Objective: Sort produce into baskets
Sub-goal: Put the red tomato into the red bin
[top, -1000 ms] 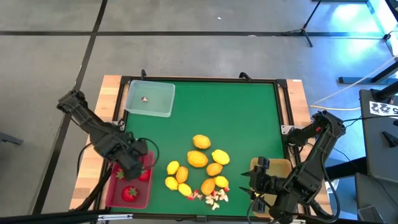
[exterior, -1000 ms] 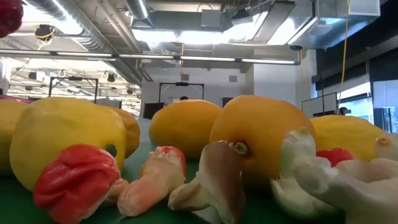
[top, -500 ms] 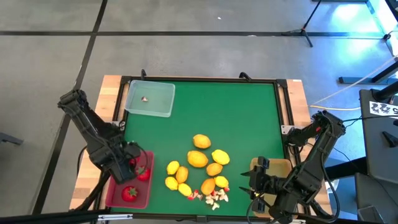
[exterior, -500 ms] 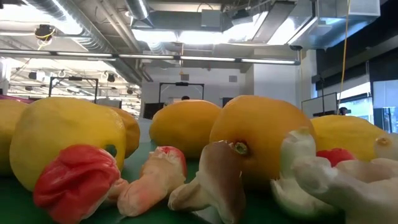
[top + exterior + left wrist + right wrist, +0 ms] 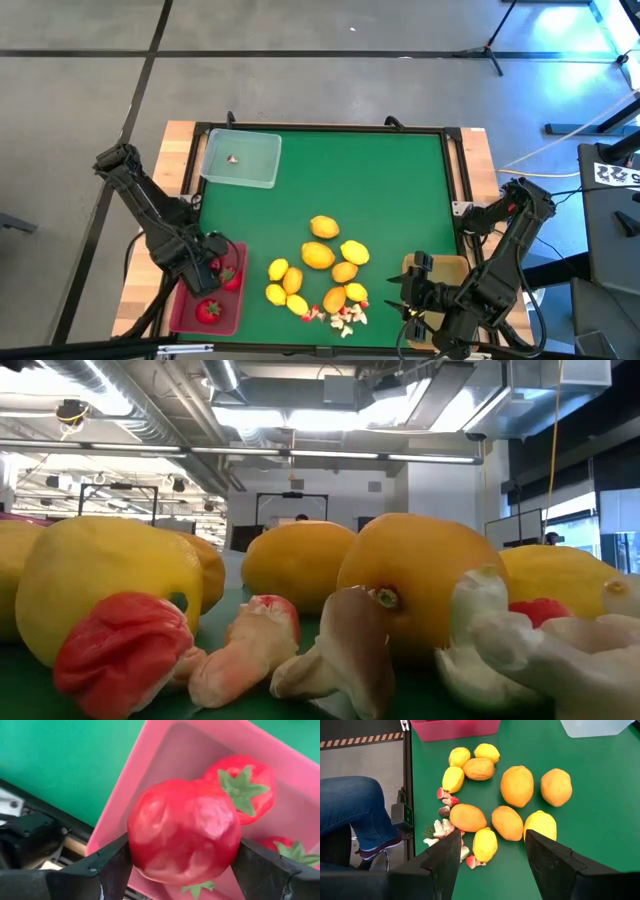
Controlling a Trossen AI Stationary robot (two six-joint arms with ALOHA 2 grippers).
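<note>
My left gripper (image 5: 202,263) hangs over the far end of the pinkish-red basket (image 5: 180,305) at the table's near left, shut on a red tomato (image 5: 184,830). Two more tomatoes (image 5: 208,311) (image 5: 245,787) lie in that basket. Yellow and orange lemons (image 5: 320,256) lie clustered on the green mat, with tiny white-and-red bits (image 5: 342,318) at their near side. My right gripper (image 5: 408,296) waits open beside the tan basket (image 5: 447,268) at the near right, pointing at the cluster (image 5: 517,785). My left gripper pinches the tomato by two opposite sides (image 5: 137,835) between its two fingers (image 5: 112,865). The fingers come from above, pointing down. The tomato is lifted clear, above the pink basket's inside near its rim (image 5: 150,760).
A clear basket (image 5: 240,158) stands at the far left of the mat with one small bit (image 5: 232,158) in it. The mat's middle and far right are bare green. In the right wrist view a person's leg (image 5: 355,810) shows beyond the table's near edge.
My left gripper has carried the tomato toward the table's left edge and down over the pink basket, rolling a little about its pointing line. The tomato has left the top corner of the low view. The gripper has stayed shut on it.
</note>
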